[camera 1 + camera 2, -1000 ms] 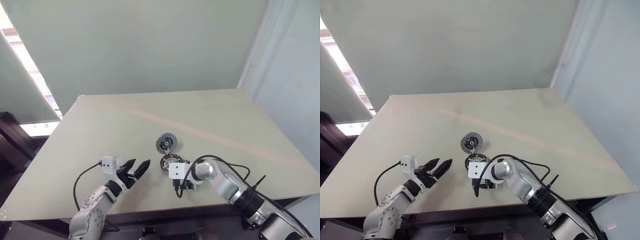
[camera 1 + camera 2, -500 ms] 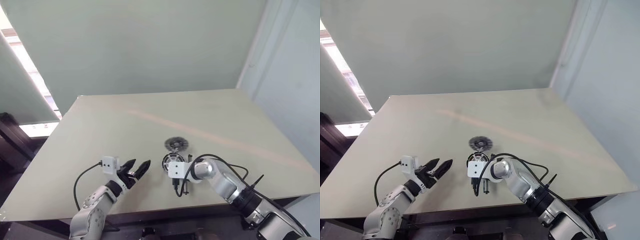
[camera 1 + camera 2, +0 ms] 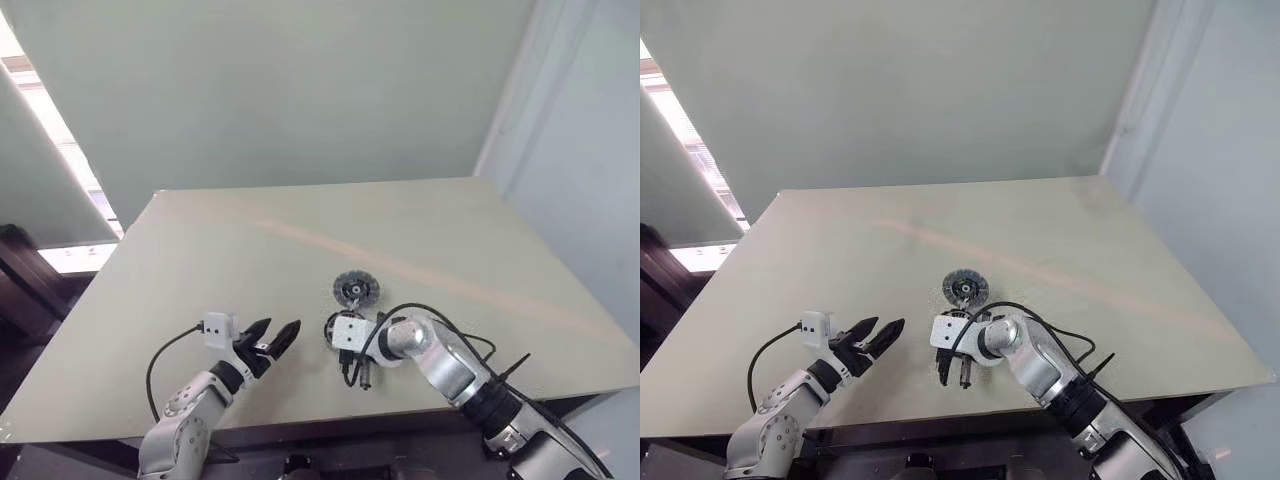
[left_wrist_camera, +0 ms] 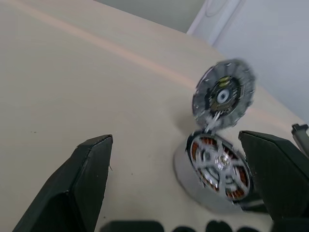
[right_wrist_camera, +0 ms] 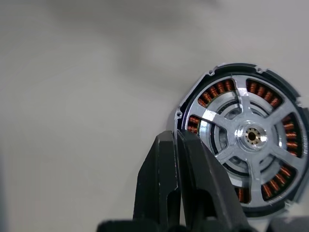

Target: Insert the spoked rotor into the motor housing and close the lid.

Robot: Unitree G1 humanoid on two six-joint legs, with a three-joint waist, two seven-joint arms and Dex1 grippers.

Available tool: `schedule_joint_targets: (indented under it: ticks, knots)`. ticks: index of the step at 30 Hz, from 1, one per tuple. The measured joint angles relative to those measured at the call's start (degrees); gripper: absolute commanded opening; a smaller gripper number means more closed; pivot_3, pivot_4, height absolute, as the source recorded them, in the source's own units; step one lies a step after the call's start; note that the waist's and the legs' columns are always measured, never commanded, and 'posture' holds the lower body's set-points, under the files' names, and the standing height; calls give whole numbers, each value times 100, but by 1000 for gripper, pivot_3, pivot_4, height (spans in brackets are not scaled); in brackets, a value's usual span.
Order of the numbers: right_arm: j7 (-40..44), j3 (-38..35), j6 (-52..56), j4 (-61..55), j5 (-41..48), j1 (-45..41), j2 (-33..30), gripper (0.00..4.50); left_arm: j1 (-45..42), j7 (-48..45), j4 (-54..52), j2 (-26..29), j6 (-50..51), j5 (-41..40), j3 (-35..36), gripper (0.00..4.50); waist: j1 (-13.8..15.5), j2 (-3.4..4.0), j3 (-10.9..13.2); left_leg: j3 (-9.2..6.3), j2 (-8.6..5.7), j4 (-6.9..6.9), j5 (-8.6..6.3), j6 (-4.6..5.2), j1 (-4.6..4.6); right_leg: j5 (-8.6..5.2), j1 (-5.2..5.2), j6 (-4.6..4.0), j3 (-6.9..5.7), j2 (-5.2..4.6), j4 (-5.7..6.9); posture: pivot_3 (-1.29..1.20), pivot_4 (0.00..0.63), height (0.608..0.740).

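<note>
From the head views, the motor housing [image 3: 340, 327] sits near the front of the desk [image 3: 200, 250], its lid [image 3: 354, 290] raised behind it. The left wrist view frames the left gripper [image 4: 188, 179], spread wide and empty, beside the housing. In the right wrist view, the right gripper [image 5: 176, 159] is closed on nothing, and the spoked rotor [image 5: 253, 137] lies seated over the copper windings.

Pale beige worktop [image 3: 250, 260] standing before a plain grey-green wall [image 3: 280, 90]. A white corner post [image 3: 505, 100] rises past the far right corner; a bright window strip [image 3: 55, 125] and dark furniture [image 3: 25, 280] flank the left edge.
</note>
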Motion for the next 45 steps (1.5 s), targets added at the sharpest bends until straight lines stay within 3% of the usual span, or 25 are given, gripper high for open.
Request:
schedule_joint_targets:
  ticks: [9, 15, 20, 28, 45]
  knots:
    - [-451, -5, 2555, -988, 205, 8, 536, 31, 10, 72, 0, -6, -81, -8, 218, 4500, 0, 2, 1, -3, 0, 1, 0, -2, -2, 0, -3, 0, -3, -1, 2, 0, 0, 740]
    - [-1417, -27, 3256, -997, 235, 52, 1168, 31, 38, 115, 4, -23, -210, -6, 339, 4500, -1, 2, 0, -2, 0, 0, -1, -3, -4, 0, -7, 0, -2, -2, 2, 0, 0, 740]
    - [-2216, -365, 3706, -819, 400, 166, 2044, 31, 61, 118, 25, -103, -289, -3, 338, 4500, -3, 3, 0, -3, 3, -3, -2, -5, -6, 0, -15, 0, -2, 1, 5, 0, 0, 740]
    - [-3215, -658, 3961, -628, 919, 100, 2411, 31, 63, 119, 177, -162, -409, 27, 325, 4500, 2, 4, 0, -5, -6, 2, -1, -4, -7, 0, -10, 0, -4, -8, 3, 0, 0, 740]
    - [-4693, -1044, 3642, -35, 2269, 109, 2429, 31, 23, 181, 316, -223, -698, 101, 333, 4500, -2, 8, -1, -7, -10, 1, -1, -3, -6, 0, -5, 0, -6, -9, -1, 0, 0, 740]
